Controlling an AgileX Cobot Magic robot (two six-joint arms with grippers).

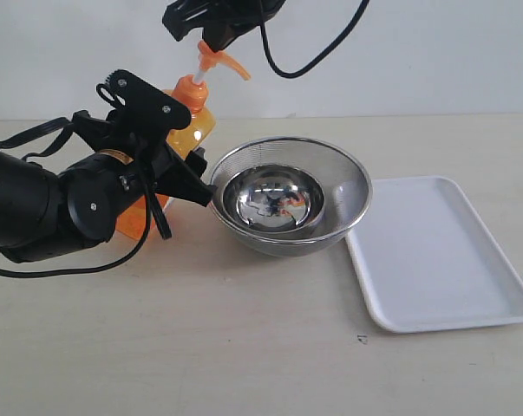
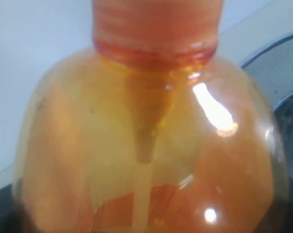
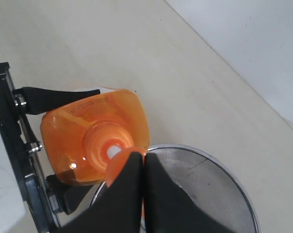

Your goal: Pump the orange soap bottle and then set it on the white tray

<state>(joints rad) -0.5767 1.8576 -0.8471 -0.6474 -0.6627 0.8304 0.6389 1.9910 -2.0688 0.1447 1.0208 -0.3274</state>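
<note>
Currently on the pumping step. Left tool is clamped across the body of the orange soap bottle, one finger on each side. It holds the bottle tilted, up off the surface, just beside the mesh bowl. The left wrist view is filled by the bottle's shoulder and dip tube, nothing else of use.

Right tool has its fingers pressed together, gripping nothing, with the tips on top of the pump head. The spout points toward the bowl side. White stem shows below the head, so I judge the pump is not fully pressed down.

The white tray lies beyond the bowl, well apart from the bottle.

Next move: a straight downward push from the right tool while the left holds the bottle steady. After that, the bottle must go over or around the bowl to reach the tray and be set down upright.
</note>
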